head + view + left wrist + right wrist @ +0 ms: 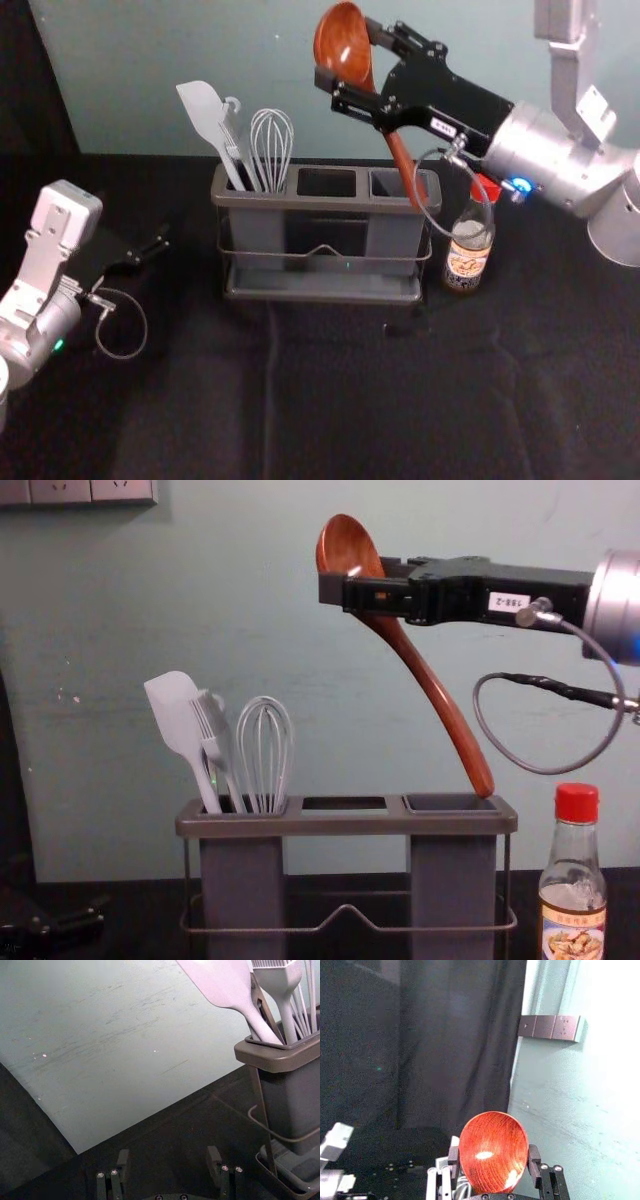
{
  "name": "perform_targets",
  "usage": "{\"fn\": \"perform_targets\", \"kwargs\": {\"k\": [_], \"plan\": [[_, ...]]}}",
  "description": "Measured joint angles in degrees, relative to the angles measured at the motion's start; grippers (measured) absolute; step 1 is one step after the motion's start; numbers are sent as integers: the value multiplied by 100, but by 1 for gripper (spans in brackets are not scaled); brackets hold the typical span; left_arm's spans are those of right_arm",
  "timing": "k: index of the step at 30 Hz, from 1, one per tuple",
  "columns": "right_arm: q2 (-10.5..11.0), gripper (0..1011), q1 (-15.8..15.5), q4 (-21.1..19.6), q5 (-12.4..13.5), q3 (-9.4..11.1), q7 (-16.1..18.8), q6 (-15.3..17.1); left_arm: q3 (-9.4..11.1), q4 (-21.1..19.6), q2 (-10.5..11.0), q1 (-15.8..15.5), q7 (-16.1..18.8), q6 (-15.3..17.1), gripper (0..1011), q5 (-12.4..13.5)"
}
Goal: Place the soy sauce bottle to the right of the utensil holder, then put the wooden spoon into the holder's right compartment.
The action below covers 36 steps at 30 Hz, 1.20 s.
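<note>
Wooden spoon (402,165) poised over the right compartment (384,183)

The right gripper (347,55) is closed on the wooden spoon, with its fingers on either side of the bowl. It holds the spoon well above the utensil holder (290,203), towards the holder's right end, with its arm reaching in from the right in the head and chest views. The bowl is uppermost and the handle slants down to the right. In the chest view the handle's tip overlaps the right part of the right compartment's opening, at about rim level; whether it touches the rim or dips inside cannot be told.

The soy sauce bottle (469,257), with its red cap (577,803) and printed label (573,933), stands upright on the dark-covered table (350,400), just to the right of the utensil holder. In the head view a thin cable loop (424,205) from the right arm crosses in front of the bottle.

The holder's left compartment carries a pale spatula (174,712), a brush (213,725) and a wire whisk (265,755), their heads up and their handles down inside.

The left gripper (150,250) is parked low over the table, to the left of the holder, its fingers spread wide apart in the left wrist view. Behind the holder rises a grey-green wall (100,610).
</note>
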Motion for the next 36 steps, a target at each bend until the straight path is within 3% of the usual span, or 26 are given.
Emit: {"fn": "perform_targets", "kwargs": {"k": [16, 36], "plan": [[-312, 828, 478, 860, -120, -143, 63, -125, 0, 0, 0, 0, 0, 0, 1005, 1], [-537, 828, 651, 1435, -225, -197, 151, -260, 0, 0, 0, 0, 0, 0, 1005, 0]]}}
